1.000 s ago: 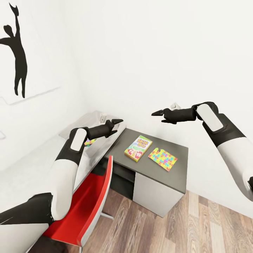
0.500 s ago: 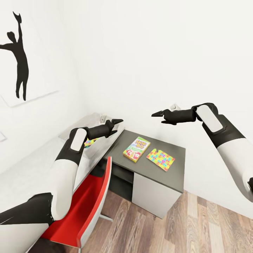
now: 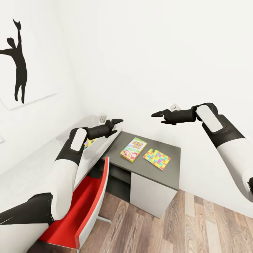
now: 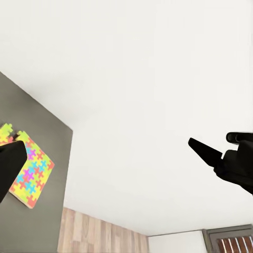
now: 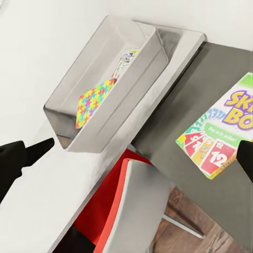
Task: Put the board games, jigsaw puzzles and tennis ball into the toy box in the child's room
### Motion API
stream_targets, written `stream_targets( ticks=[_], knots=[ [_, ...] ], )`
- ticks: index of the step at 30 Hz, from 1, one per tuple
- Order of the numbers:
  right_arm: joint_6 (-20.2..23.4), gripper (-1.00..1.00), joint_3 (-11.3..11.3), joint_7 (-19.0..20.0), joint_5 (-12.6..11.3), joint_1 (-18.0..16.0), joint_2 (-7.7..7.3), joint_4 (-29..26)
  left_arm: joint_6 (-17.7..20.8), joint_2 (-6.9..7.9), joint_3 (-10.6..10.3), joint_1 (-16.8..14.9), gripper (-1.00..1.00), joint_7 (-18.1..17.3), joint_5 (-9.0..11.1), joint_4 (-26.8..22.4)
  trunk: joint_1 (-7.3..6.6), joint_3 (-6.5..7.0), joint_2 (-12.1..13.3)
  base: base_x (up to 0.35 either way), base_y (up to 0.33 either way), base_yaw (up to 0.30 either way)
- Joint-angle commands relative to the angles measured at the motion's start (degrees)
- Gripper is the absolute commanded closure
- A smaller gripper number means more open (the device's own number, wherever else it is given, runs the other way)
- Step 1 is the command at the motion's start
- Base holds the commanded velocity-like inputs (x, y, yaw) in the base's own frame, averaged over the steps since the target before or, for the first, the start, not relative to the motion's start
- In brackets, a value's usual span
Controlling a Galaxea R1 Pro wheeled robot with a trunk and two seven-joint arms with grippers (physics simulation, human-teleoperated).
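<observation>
**Q:** Where do the robot's arms stand over the table [image 3: 160, 146]?

**A:** Both are raised in front of the white wall. The left tool [image 3: 117, 125] hangs above the pale desk top where it meets the dark side unit, its two black fingers parted and bare. The right tool [image 3: 157, 117] hovers higher, above the dark unit, fingers likewise apart and holding nothing.

**Q:** And the toys?

**A:** A green and white board game [image 3: 133, 149] lies flat on the dark unit, its red cards printed on the corner toward the chair. Just beside it, on the side nearer the right arm and not touching it, lies a jigsaw puzzle [image 3: 157, 159] of yellow, blue, pink and green pieces, one corner piece missing along its far edge. The left wrist view catches part of that puzzle [image 4: 31, 171] on the grey surface.

**Q:** The toy box?

**A:** The toy box [image 5: 105, 79] sits on the pale desk top, close to the wall. In the right wrist view a second puzzle sheet [image 5: 94, 103] leans against its inner slope, with another bright cover [image 5: 125, 60] behind it; which toy that is cannot be told. From the head camera the box [image 3: 75, 128] is partly screened by the left forearm.

**Q:** Anything else in frame?

**A:** A red and white chair [image 3: 82, 207] is pushed under the desk, wood flooring [image 3: 196, 225] runs below, and a black silhouette picture [image 3: 17, 59] hangs on the left wall.
</observation>
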Motion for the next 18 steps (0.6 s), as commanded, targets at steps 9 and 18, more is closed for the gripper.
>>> stream_targets(
  ticks=[9, 18],
  knots=[
    [0.0, -1.0, 0.2, 0.6, 0.6, -0.1, -0.1, 0.0, 0.4, -0.08, 0.3, -0.1, -1.0, -0.3, -0.3, 0.0, 0.04, 0.73, -0.1, -0.002, 0.0, -0.07],
    [0.0, -1.0, 0.2, 0.6, 0.6, -0.1, -0.06, 0.0, 0.4, -0.08, 0.3, -0.1, -1.0, -0.3, -0.3, 0.0, 0.04, 1.58, -0.1, 0.0, 0.0, -0.07]
  ],
)
